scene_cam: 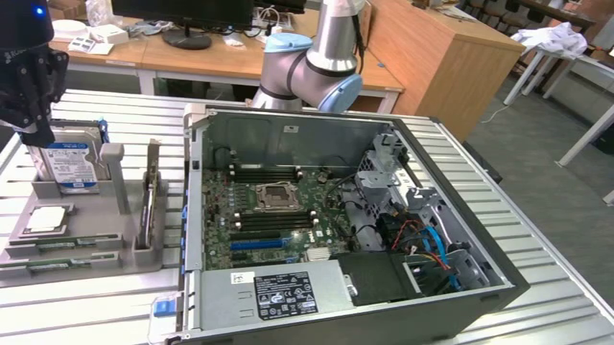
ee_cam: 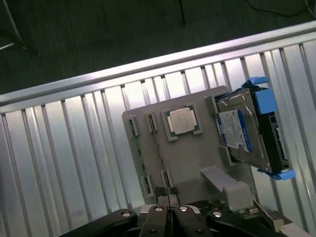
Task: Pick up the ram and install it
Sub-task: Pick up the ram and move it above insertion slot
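Your claw (ee_cam: 168, 192) is pressed together and pinching nothing, hovering over the grey parts tray (ee_cam: 197, 153). The ram (ee_cam: 139, 158) sits on edge in its slot along the tray's side, with the CPU (ee_cam: 182, 121) between it and the hard drive (ee_cam: 247, 131). It looks untouched. Farther off, in the open computer case (scene_cam: 269, 136), the motherboard's black memory slots (scene_cam: 269, 172) look unfilled. By my reading, pick-up and install both remain.

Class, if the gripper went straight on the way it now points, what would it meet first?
Most likely the ram: the shut gripper points down at it, across the CPU from the hard drive. How far off it is cannot be judged.
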